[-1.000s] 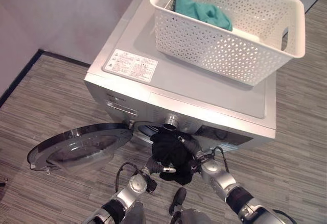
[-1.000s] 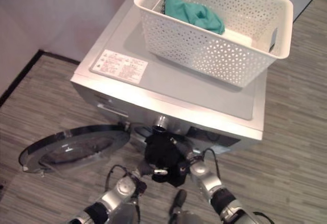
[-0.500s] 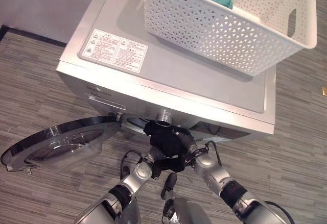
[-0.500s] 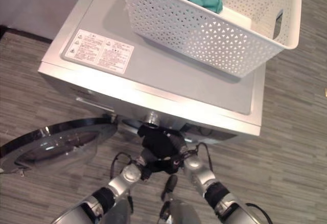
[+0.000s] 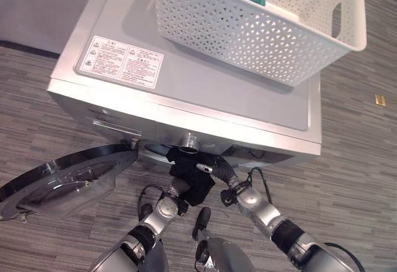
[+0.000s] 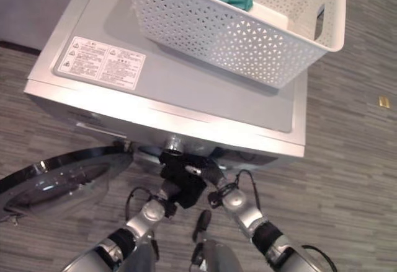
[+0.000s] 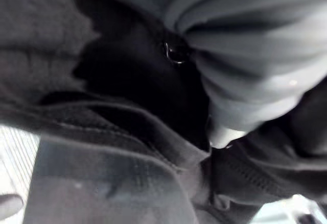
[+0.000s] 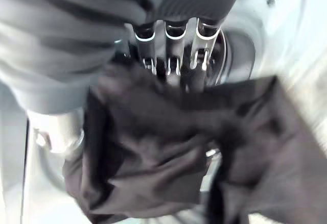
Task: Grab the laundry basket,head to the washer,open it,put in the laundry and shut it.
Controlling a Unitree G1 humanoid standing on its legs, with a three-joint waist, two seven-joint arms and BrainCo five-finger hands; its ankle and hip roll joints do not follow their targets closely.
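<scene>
Garment (image 5: 191,181) bunched, no clear axis, between hands at washer (image 5: 205,92) mouth.

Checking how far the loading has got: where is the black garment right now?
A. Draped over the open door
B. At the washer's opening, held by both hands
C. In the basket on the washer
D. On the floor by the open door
B: the black garment sits at the washer opening, below the front edge, between the left hand and right hand.
</scene>
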